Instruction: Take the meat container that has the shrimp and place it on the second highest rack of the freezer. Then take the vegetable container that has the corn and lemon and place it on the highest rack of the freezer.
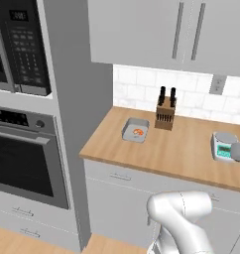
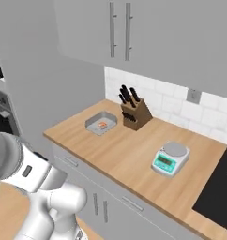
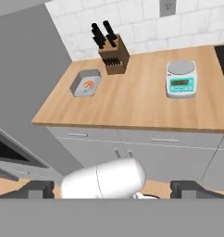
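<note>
Shrimp (image 3: 88,84) lies in its grey meat container (image 3: 79,86) on the wooden counter (image 3: 132,106), at about nine o'clock from the knife block (image 3: 114,59). Gripper (image 3: 111,190) hangs well short, fingers spread wide; best approach likely descends over one tray wall.

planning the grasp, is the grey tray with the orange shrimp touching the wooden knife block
Apart. The hand view shows bare wooden counter between the grey shrimp tray and the wooden knife block.

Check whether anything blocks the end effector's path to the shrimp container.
Nothing visible does. The shrimp container sits apart on bare counter; the knife block stands beside it toward the wall. The open end effector is well short of it.
</note>
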Robot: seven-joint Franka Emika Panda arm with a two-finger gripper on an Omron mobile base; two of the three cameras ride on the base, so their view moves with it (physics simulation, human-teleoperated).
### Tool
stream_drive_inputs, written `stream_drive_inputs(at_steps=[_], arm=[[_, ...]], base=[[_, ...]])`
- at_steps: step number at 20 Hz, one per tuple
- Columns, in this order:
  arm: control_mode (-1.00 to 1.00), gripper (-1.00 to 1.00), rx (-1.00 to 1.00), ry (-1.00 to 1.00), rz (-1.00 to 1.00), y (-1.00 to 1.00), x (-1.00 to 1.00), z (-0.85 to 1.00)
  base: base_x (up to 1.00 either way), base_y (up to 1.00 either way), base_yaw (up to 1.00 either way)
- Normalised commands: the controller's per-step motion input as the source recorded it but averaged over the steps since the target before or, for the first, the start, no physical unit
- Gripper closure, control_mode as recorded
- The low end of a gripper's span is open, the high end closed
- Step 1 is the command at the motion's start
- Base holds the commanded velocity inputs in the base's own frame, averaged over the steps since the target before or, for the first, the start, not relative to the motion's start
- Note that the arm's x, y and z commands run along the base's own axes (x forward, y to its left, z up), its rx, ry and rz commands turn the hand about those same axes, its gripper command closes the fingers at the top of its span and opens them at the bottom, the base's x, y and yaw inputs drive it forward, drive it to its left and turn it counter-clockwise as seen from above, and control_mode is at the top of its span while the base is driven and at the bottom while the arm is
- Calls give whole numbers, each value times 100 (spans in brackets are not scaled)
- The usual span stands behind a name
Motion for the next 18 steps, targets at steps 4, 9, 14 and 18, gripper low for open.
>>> stream_drive_inputs(at_steps=[4, 9, 14, 18], arm=[[100, -100, 0, 0, 0, 0, 0, 0], [100, -100, 0, 0, 0, 0, 0, 0], [100, -100, 0, 0, 0, 0, 0, 0], [-100, -100, 2, 12, -9, 13, 52, -2]], base=[[55, 7, 27], [14, 13, 15], [0, 10, 2], [0, 0, 0]])
